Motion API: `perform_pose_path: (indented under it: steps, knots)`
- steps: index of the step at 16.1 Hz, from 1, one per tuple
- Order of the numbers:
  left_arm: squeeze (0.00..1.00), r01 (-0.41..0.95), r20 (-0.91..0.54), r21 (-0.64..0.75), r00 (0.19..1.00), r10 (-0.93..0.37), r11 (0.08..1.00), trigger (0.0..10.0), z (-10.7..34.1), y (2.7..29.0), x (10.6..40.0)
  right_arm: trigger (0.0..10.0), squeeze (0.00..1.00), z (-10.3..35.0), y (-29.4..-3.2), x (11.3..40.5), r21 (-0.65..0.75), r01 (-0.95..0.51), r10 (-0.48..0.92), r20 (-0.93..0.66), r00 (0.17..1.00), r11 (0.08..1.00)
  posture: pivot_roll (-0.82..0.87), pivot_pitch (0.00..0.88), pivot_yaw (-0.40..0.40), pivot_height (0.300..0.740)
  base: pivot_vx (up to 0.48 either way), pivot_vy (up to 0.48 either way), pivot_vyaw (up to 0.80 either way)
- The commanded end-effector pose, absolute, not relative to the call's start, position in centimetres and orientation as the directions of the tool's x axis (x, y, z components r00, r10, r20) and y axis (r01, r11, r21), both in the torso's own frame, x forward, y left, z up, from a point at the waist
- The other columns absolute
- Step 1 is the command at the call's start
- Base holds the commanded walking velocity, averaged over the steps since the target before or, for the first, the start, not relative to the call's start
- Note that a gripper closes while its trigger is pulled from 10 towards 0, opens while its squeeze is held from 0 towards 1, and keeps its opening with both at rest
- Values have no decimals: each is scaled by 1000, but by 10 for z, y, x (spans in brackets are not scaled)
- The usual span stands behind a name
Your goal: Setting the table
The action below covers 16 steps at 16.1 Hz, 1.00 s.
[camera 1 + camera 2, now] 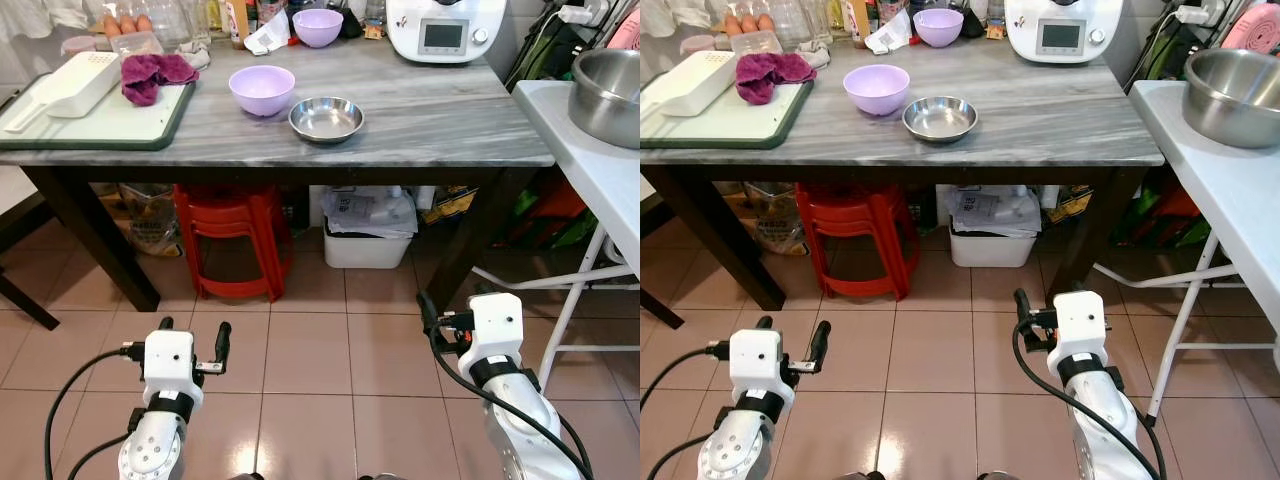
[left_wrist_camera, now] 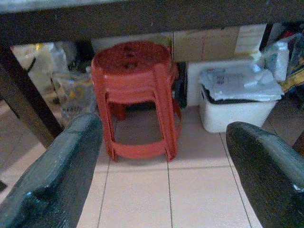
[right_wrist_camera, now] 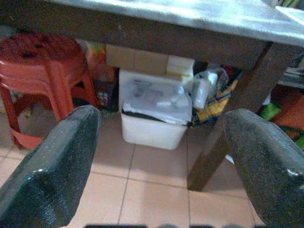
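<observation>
A grey marble table (image 1: 430,110) stands ahead of me. On it a lilac bowl (image 1: 262,88) sits beside a small steel bowl (image 1: 326,119), with a second lilac bowl (image 1: 318,27) at the back. A purple cloth (image 1: 152,72) and a white container (image 1: 78,82) lie on a white board (image 1: 110,120) at the left end. My left gripper (image 1: 194,335) is held out at about table-top height in front of the table, open and holding nothing. My right gripper (image 3: 159,156) is also at about table-top height in front of the table, open and holding nothing, with one of its fingers (image 1: 426,308) showing from the head.
Stacked red stools (image 1: 235,240) and a white bin (image 1: 368,235) stand under the table between its dark legs (image 1: 95,235). A white side table (image 1: 590,170) carrying a large steel bowl (image 1: 608,95) is at the right. A white kitchen appliance (image 1: 445,28) sits at the back.
</observation>
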<state>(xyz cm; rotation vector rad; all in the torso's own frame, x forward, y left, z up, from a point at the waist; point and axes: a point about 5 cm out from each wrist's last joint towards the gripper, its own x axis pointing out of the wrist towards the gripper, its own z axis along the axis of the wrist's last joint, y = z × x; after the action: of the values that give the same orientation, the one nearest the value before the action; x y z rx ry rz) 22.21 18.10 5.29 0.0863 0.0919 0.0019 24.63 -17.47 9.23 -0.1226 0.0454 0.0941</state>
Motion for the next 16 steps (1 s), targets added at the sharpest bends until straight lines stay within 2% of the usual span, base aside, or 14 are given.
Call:
perform_pose_path:
  steps: [1,4,8,9,16]
  knots:
    - [0,18,-57,105,998,-12,994,10000,61,179,226,10000,0,100,-173,245,-116,-91,89,-21,996,989,-77,96,27,740,0,0,0]
    - [0,21,-51,107,999,-16,994,10000,63,179,227,10000,0,104,-170,244,-117,-96,96,-6,995,988,-84,100,32,740,0,0,0]
    - [0,57,-64,98,997,-51,994,10000,63,177,230,10000,0,103,-168,244,-113,-97,96,-22,995,989,-90,104,36,740,0,0,-708]
    - [0,64,-59,91,996,-59,994,10000,65,176,232,10000,0,105,-166,245,-112,-106,105,-17,994,988,-92,106,39,740,0,0,0]
    - [0,88,-58,86,995,-83,992,10000,69,177,235,10000,0,108,-162,246,-105,-104,103,-11,995,989,-84,111,48,740,0,-445,0]
